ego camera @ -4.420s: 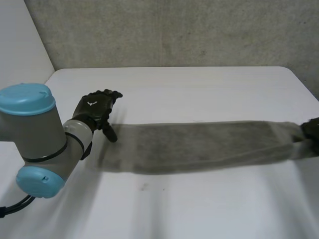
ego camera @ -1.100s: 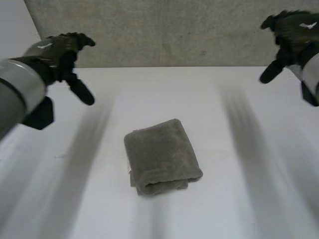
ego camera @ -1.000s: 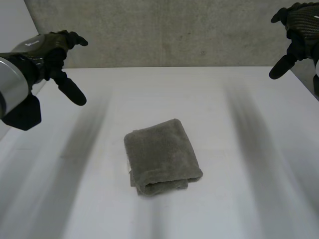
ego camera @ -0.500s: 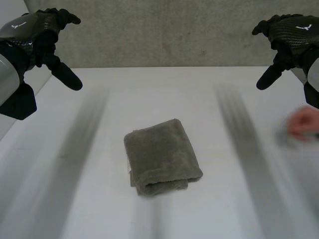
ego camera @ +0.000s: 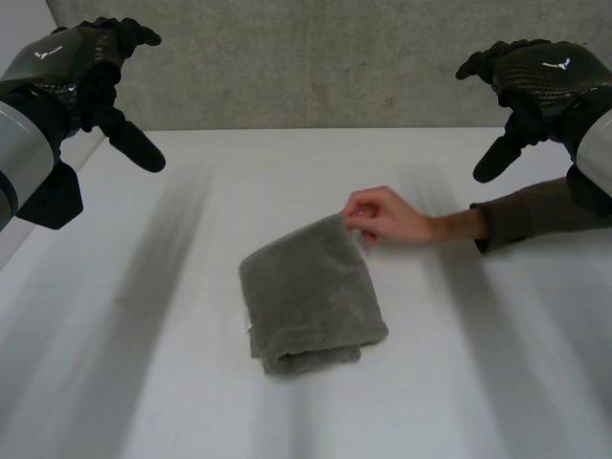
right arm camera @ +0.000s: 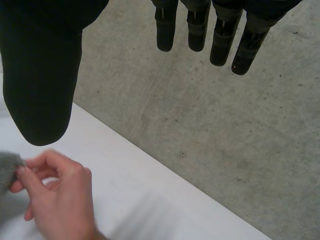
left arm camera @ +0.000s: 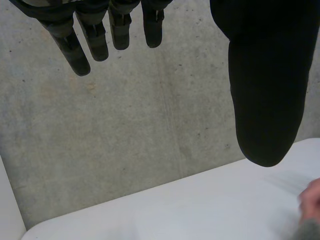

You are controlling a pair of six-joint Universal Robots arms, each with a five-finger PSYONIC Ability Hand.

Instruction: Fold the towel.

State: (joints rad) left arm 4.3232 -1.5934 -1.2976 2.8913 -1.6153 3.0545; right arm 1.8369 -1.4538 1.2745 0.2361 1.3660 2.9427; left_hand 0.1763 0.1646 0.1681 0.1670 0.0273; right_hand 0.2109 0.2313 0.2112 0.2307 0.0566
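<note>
"Where was the towel (ego camera: 311,301)?"

"Folded, mid table (ego camera: 287,163), long axis running away from the robot. A person's hand (ego camera: 387,215) pinched its far corner, robot's right side."

"Robot hands?"

"Left hand (ego camera: 81,57) & right hand (ego camera: 531,81) hung high either side, fingers slack, empty, approx. equally far from it."

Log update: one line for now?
towel: folded, mid-table | person's hand: pinching its far corner | left hand: open, raised | right hand: open, raised
</note>
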